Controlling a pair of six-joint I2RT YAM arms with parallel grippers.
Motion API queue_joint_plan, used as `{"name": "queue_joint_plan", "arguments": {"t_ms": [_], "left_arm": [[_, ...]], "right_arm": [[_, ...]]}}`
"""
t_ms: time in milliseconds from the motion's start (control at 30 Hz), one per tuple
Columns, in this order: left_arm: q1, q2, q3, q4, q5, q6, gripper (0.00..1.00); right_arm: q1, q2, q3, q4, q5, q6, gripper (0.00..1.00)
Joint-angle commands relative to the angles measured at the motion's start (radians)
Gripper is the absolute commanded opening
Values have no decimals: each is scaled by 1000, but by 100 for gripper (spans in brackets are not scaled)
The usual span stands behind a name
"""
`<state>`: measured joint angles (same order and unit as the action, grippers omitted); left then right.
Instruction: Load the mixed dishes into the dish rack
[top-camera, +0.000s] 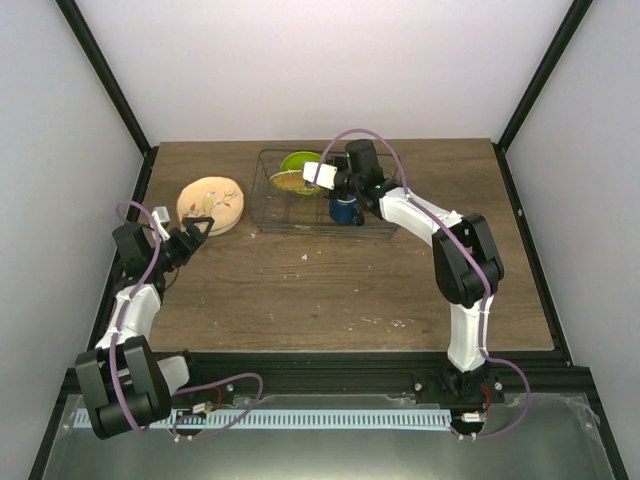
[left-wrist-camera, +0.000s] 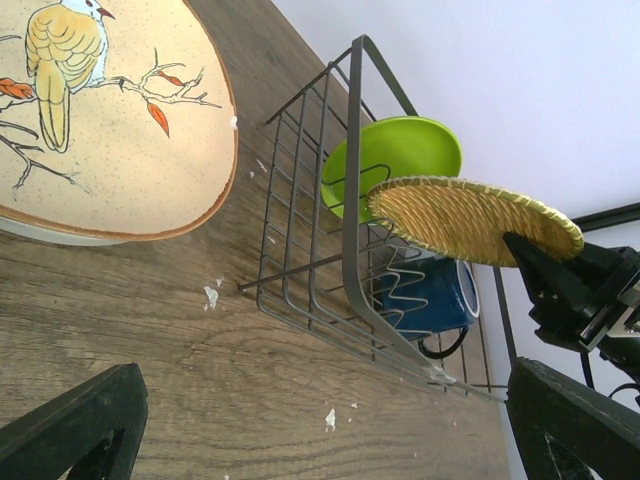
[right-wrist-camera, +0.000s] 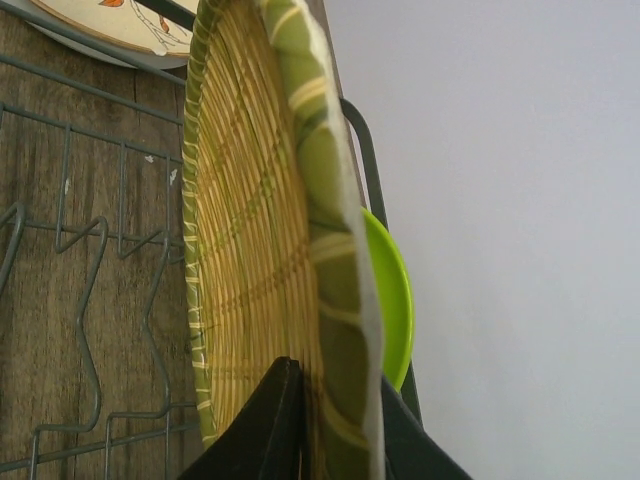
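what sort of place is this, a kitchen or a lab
Most likely a robot test bench, not a kitchen: bare white walls and black frame posts box in a wooden table, a left arm and a right arm are mounted at its near edge, and a wire dish rack sits staged.

Dark metal-wire rack (left-wrist-camera: 352, 100), straw-textured woven-look plate (left-wrist-camera: 470, 215), matt wood-grain table (left-wrist-camera: 200, 380)

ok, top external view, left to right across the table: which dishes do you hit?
In order: beige bird-pattern plate → tan woven plate → dark blue mug. I left out the lime-green plate because it overlaps the woven one.
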<state>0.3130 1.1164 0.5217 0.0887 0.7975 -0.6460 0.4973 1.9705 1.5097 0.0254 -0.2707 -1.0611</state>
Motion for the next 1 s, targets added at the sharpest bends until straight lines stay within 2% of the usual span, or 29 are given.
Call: {"name": "queue_joint_plan", "arguments": {"t_ms": [0,400,700,833,967], "left_arm": [[-2,6,-1,29,11,8,100],[-2,32,3,42,8,2,100],[-4,36,9,42,6,0,100],[-4,60,33,33,-17,11,100],[-3,148,100,-9,-106,49,100]], "right_arm": [[-23,-3,15,15,43,-4,10],[-13,29,15,-48,21,17,32],[0,15,17,-60,32,26,40],[1,-41,8,-77,30,66,51],[4,-147,-60,-54,42,143,65]]}}
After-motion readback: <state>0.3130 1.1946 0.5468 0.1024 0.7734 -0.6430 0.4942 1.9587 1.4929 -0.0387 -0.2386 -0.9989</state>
